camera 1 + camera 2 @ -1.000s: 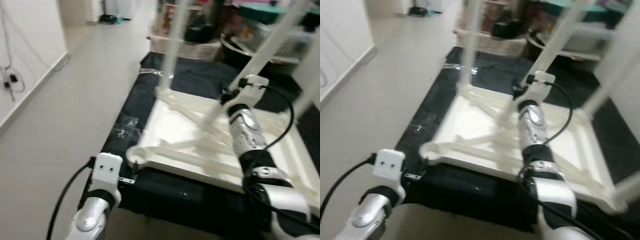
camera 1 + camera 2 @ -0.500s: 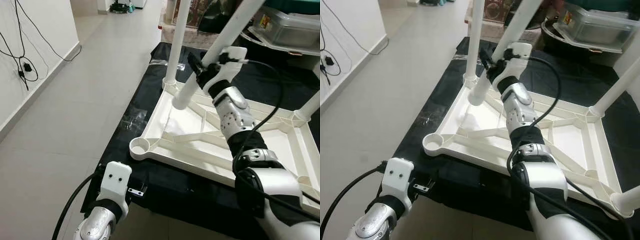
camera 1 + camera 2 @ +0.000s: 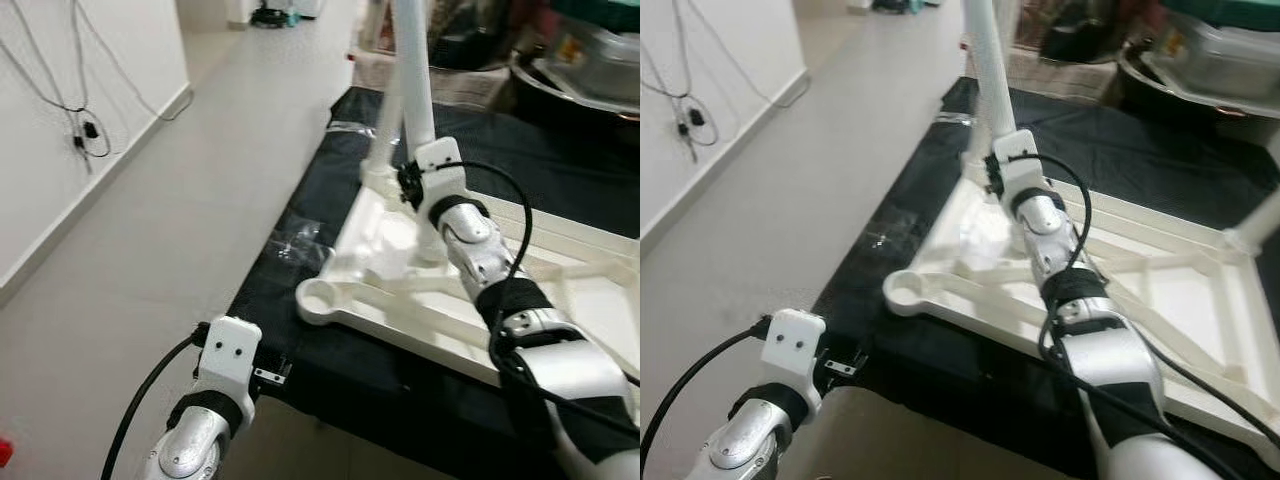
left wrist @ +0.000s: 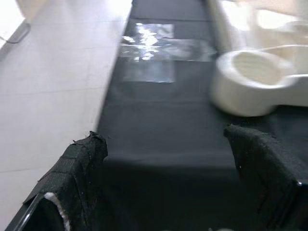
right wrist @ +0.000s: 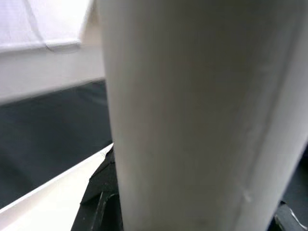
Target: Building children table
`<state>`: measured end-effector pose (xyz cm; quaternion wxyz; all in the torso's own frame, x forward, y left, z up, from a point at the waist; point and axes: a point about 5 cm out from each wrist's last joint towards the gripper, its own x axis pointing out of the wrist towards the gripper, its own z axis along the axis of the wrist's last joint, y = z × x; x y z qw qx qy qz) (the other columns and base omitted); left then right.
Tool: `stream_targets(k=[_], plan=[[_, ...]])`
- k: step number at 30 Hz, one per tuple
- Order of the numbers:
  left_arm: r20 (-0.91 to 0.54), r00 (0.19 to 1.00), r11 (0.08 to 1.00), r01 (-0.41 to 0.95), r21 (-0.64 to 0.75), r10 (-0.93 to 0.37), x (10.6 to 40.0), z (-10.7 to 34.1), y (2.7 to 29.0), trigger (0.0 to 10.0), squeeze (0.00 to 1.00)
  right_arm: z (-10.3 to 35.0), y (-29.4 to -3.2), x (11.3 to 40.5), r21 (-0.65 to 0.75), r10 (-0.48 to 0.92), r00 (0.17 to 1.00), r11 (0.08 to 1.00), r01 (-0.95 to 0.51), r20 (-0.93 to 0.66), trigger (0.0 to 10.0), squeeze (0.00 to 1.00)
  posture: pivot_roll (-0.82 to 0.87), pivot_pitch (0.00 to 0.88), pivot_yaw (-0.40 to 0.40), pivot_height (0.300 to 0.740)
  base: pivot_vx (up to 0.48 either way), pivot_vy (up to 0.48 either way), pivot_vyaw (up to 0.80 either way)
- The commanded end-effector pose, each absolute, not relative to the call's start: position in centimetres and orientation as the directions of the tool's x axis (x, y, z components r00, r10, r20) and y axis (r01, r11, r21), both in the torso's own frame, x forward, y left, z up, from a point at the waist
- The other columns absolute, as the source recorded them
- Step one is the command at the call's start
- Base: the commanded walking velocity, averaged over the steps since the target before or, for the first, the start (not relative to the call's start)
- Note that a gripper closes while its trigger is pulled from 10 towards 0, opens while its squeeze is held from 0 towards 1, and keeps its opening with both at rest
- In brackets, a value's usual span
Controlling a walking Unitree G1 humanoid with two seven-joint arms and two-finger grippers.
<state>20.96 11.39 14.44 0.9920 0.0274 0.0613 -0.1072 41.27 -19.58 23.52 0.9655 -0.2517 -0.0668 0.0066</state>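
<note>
Fingers of the right gripper [image 3: 408, 186] pinch a white table leg [image 3: 415, 75]; left gripper [image 4: 168, 192] fingers spread.

Pale tiled floor [image 3: 150, 250], white wall [image 3: 60, 120] with hanging cables [image 3: 85, 130], black mat [image 3: 1120, 150]

light: we see bright, even indoor light | glare: sheen on the tape patch [image 4: 149, 45] and the pale floor [image 3: 150, 250] | blur: we find both head views soft, worst at the top edge | right wrist: white leg [image 5: 192, 110] too close, unfocused
</note>
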Motion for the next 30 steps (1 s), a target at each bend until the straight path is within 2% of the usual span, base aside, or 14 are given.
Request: stream_targets(k=[1,5,7,8,9,10,13,15,17,18,19,21,22,30], plan=[[-0.131,0.967,0.973,0.227,0.047,-0.219,21.0,14.2,11.3,10.0,0.00,23.6,-22.3,40.9,-0.518,-0.058,0.988,0.846,0.124,0.140,10.0,0.00,0.17,0.118,-0.127,0.740,0.000,0.000,0.00],[-0.131,0.967,0.973,0.227,0.046,-0.219,21.0,14.3,11.2,10.0,0.00,24.1,-21.8,41.1,-0.381,-0.047,0.986,0.918,0.107,0.162,10.0,0.00,0.17,0.119,-0.124,0.740,0.000,0.000,0.00],[-0.128,0.967,0.972,0.229,0.044,-0.222,21.1,14.3,11.0,10.0,0.00,25.6,-20.1,41.4,-0.099,0.024,0.973,0.995,-0.001,0.229,10.0,0.00,0.18,0.119,-0.124,0.740,0.000,0.000,0.00],[-0.128,0.967,0.972,0.229,0.044,-0.222,21.1,14.3,11.0,10.0,0.00,25.6,-20.1,41.4,-0.099,0.024,0.973,0.995,-0.001,0.229,10.0,0.00,0.18,0.119,-0.124,0.740,0.000,0.000,0.00],[-0.129,0.966,0.972,0.232,0.041,-0.225,21.1,14.3,10.9,10.0,0.00,26.9,-19.1,41.5,0.092,0.072,0.956,0.990,-0.103,0.286,10.0,0.00,0.18,0.119,-0.124,0.740,0.000,0.000,0.00],[-0.129,0.966,0.972,0.232,0.041,-0.225,21.1,14.3,10.9,10.0,0.00,26.9,-19.1,41.5,0.092,0.072,0.956,0.990,-0.103,0.286,10.0,0.00,0.18,0.119,-0.124,0.740,0.000,0.000,0.00],[-0.133,0.963,0.970,0.242,0.033,-0.236,20.8,14.3,10.7,10.0,0.00,29.5,-17.1,41.4,0.281,0.235,0.877,0.885,-0.372,0.420,10.0,0.00,0.18,0.124,-0.125,0.740,0.000,0.000,0.00],[-0.141,0.956,0.965,0.261,0.021,-0.256,20.4,14.1,10.5,10.0,0.00,30.8,-15.7,41.0,0.292,0.403,0.772,0.759,-0.582,0.491,10.0,0.00,0.18,0.128,-0.125,0.740,0.000,0.000,0.00],[-0.141,0.956,0.965,0.261,0.021,-0.256,20.4,14.1,10.5,10.0,0.00,30.8,-15.7,41.0,0.292,0.403,0.772,0.759,-0.582,0.491,10.0,0.00,0.18,0.128,-0.125,0.740,0.000,0.000,0.00],[-0.144,0.949,0.959,0.283,0.003,-0.279,20.1,14.1,10.2,10.0,0.00,30.9,-14.8,40.6,0.253,0.525,0.696,0.678,-0.690,0.490,10.0,0.00,0.18,0.133,-0.125,0.740,0.000,0.000,0.00],[-0.148,0.935,0.946,0.323,-0.028,-0.323,19.4,14.1,9.6,10.0,0.00,30.7,-13.7,39.8,0.186,0.703,0.540,0.519,-0.834,0.463,10.0,0.00,0.18,0.139,-0.122,0.740,0.000,0.000,0.00],[-0.148,0.935,0.946,0.323,-0.028,-0.323,19.4,14.1,9.6,10.0,0.00,30.7,-13.7,39.8,0.186,0.703,0.540,0.519,-0.834,0.463,10.0,0.00,0.18,0.139,-0.122,0.740,0.000,0.000,0.00],[-0.150,0.926,0.938,0.344,-0.039,-0.345,19.0,14.2,9.3,10.0,0.00,30.3,-13.2,39.3,0.133,0.790,0.444,0.431,-0.893,0.422,10.0,0.00,0.18,0.145,-0.120,0.740,0.000,0.000,0.00],[-0.159,0.918,0.932,0.360,-0.045,-0.362,18.5,14.1,9.0,10.0,0.00,27.7,-12.1,37.8,0.020,0.959,0.159,0.158,-0.987,0.233,10.0,0.00,0.18,0.166,-0.113,0.740,0.000,0.000,0.00]])
